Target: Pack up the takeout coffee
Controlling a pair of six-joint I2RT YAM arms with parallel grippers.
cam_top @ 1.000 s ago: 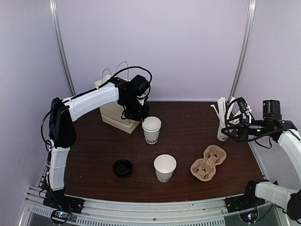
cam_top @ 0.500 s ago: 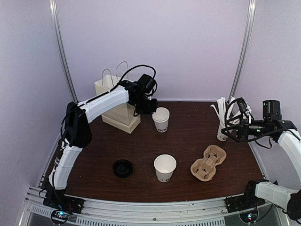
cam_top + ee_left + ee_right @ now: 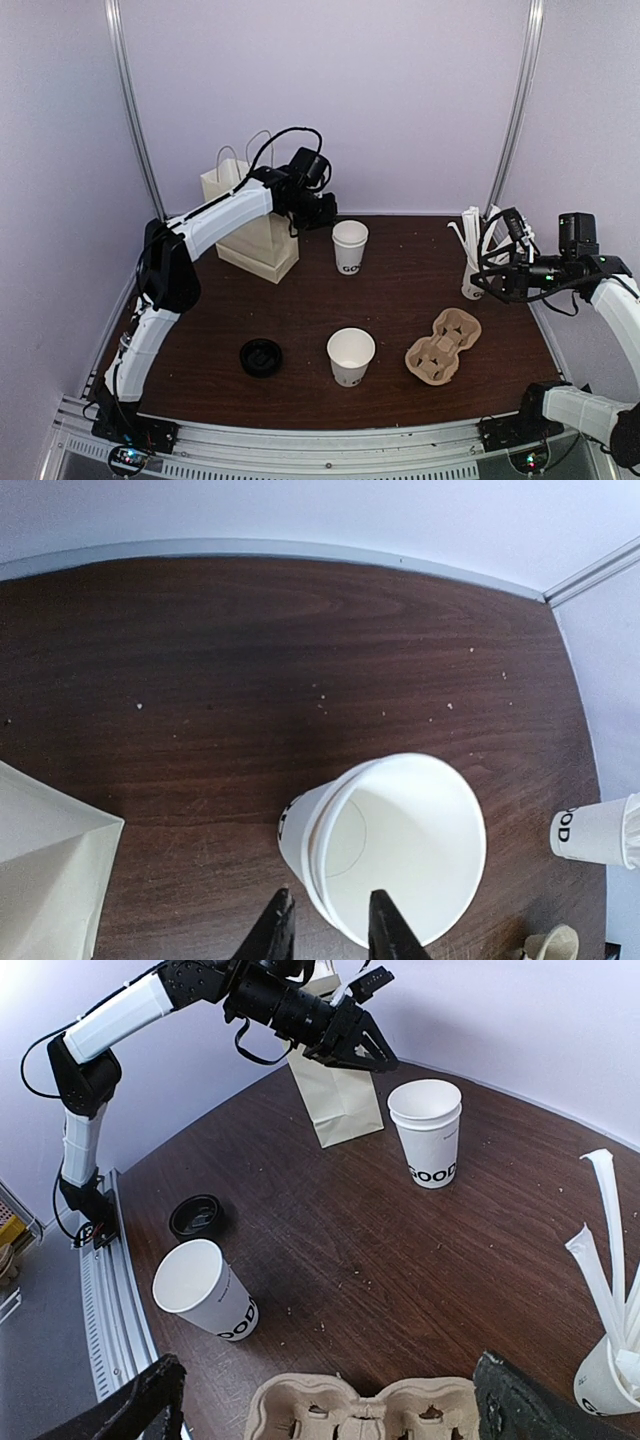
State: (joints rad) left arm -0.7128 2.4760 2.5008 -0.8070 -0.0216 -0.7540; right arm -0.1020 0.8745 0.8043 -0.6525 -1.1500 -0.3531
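A lidless white paper cup (image 3: pixel 349 246) with dark lettering stands at the far middle of the table, right of the paper bag (image 3: pixel 250 230). Its rim looks doubled, like two nested cups. My left gripper (image 3: pixel 325 213) is open just above and left of its rim, not touching it. In the left wrist view my left gripper (image 3: pixel 331 892) hangs over the cup (image 3: pixel 400 840). A second lidless cup (image 3: pixel 351 356) stands near the front, with a black lid (image 3: pixel 260 357) lying to its left. My right gripper (image 3: pixel 495 278) is wide open and empty.
A brown pulp carrier (image 3: pixel 443 346) lies at the front right, below my right gripper in the right wrist view (image 3: pixel 370 1410). A white cup of long white sticks (image 3: pixel 473 258) stands at the right edge. The bag stands open at the back left.
The left gripper carried the far cup back and to the right, set it down, then opened and drew back toward the bag. The right arm has not moved.
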